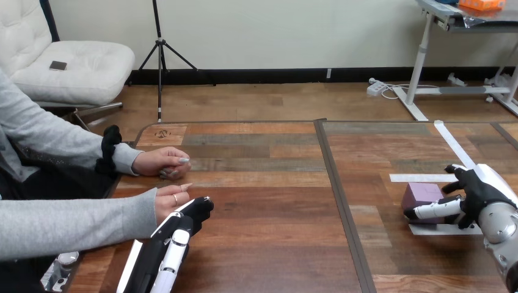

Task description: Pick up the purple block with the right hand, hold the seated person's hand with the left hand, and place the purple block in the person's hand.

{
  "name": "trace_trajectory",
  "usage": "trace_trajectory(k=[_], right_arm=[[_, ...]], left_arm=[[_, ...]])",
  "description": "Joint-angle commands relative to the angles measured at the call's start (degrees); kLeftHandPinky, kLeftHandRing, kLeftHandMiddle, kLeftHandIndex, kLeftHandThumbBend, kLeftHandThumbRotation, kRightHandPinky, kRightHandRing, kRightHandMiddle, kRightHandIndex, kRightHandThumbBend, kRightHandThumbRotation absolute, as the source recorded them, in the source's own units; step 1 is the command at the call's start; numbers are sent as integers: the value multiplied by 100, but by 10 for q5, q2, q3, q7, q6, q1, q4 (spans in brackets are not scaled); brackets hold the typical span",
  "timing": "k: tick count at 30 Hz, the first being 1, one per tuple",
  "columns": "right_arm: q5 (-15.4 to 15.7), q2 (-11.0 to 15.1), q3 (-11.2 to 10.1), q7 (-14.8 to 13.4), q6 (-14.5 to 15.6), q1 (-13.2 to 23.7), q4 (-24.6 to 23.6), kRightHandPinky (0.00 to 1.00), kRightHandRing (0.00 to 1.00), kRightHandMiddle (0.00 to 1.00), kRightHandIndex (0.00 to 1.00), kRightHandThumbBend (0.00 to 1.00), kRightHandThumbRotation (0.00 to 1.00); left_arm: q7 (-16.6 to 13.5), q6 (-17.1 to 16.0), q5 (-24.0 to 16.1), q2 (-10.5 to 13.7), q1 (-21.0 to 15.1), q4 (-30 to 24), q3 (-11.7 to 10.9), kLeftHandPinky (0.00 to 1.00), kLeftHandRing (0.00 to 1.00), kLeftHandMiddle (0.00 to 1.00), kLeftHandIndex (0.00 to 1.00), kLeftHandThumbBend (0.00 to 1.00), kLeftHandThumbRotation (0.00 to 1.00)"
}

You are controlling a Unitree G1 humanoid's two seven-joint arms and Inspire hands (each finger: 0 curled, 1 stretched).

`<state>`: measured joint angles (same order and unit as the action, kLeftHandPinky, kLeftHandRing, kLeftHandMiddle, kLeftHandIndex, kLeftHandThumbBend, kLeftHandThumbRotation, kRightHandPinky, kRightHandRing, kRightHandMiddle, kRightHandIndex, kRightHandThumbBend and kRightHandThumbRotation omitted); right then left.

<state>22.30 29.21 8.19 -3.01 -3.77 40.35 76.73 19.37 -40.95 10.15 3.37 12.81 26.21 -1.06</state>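
The purple block (421,194) rests on the table at the right, between strips of white tape. My right hand (479,194) comes at it from the right: the thumb lies along its near face and the curled fingers press its right, far side. My left hand (186,221) reaches up from the lower left, its relaxed fingers beside the fingertips of the person's nearer hand (170,202), touching or almost touching, not curled round it. My left hand is held on its edge above the table. The person's farther hand (164,162) lies loosely closed on the table.
White tape strips (451,143) mark the table's right part. A dark seam (339,195) runs front to back down the table's middle. A small metal object (60,271) sits at the near left edge. Bare wood lies between my two hands.
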Motion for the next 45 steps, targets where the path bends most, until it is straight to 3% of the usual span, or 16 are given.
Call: trace_trajectory(k=[1,7,14,28,30,34,37,40,45], right_arm=[[4,-31,10,9,-9,19,-4,93,100,100,98,100,24],[4,-32,12,12,-4,22,-4,95,100,100,98,100,24],[9,-34,17,12,-1,24,-4,96,100,100,98,100,23],[5,-36,15,11,1,28,-6,89,99,100,97,100,22],[-25,-41,-13,22,2,29,-6,87,99,100,97,100,20],[-50,-45,-35,26,2,29,-6,81,99,100,97,100,13],[-30,-43,-14,17,0,30,-7,76,97,99,96,100,11],[-34,-43,-16,22,-2,31,-7,74,95,99,95,100,11],[-9,-37,8,19,-20,30,-10,74,93,98,93,100,12]], left_arm=[[-2,-12,-1,-5,-37,-3,-4,91,87,83,78,35,87],[2,-3,6,-5,-35,-10,-2,91,88,84,78,35,87],[0,-15,-2,-2,-38,-2,-3,91,88,84,78,36,87],[-3,-15,-3,-4,-38,1,-4,89,87,83,78,37,87],[-4,-11,-2,-5,-36,-4,-3,89,87,83,78,37,86],[-2,-7,1,-5,-34,-8,-2,89,87,83,78,37,86],[2,-10,4,-5,-36,-4,-2,90,87,84,78,37,86],[2,-12,3,-4,-36,-5,-2,90,87,84,78,36,87],[1,-14,3,-5,-37,-3,-3,90,87,83,78,34,87]])
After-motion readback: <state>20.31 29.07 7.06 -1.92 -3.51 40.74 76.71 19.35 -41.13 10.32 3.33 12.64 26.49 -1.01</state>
